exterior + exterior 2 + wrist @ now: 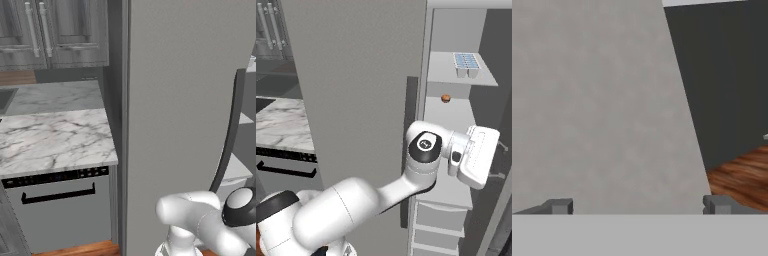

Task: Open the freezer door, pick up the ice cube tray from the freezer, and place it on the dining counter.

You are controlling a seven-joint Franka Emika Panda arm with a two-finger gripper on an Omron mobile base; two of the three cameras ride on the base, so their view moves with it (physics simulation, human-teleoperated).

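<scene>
In the kitchen, seen from the left, the freezer stands open to the right of a shut door beside a marble worktop (50,135). From the right, the ice cube tray (466,61) rests on the top freezer shelf (448,67), up and ahead of the hand, its long side running front to back on the shelf. At the hand, the claw (637,206) is spread wide and empty, facing grey panel and wood floor (742,175).
</scene>
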